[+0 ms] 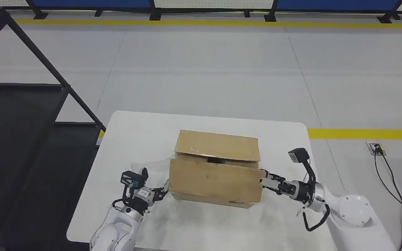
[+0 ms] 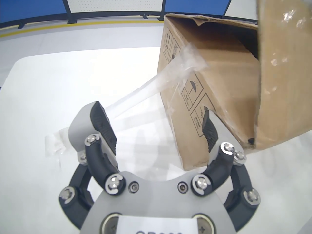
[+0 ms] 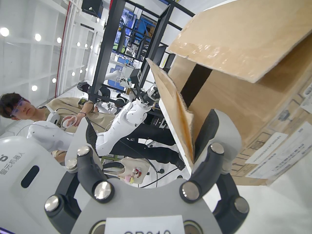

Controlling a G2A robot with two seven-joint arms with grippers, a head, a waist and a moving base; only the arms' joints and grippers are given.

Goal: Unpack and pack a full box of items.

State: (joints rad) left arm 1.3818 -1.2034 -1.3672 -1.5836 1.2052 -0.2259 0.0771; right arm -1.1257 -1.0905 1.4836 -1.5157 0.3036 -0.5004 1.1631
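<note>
**Inspection: carton at mid-desk, both claws released at its ends**

I find one box (image 1: 217,179) of brown corrugated cardboard, rectangular, sitting near the middle of the white, round-cornered desk (image 1: 138,144). A broad top flap (image 1: 217,145) is partly raised, with shiny tape residue along its torn edge. A dark gap shows beneath the flap, and I cannot tell what lies inside.

Left end: the left claw (image 2: 152,109) stands released, its jaws spread wide, just beside the box's left wall. One of its ribbed black pads (image 2: 209,127) sits close against that wall, which carries black printed handling symbols. A strip of clear, crinkled tape (image 2: 180,66) runs from this wall down to the desk, passing the other finger.

Right end: the right claw (image 3: 150,120) is also released, its jaws wide apart. The broad front flap (image 3: 170,98) with an exposed fluted edge stands between its fingers and touches one pad. White paper labels (image 3: 275,152) are stuck on the adjoining box face.
</note>
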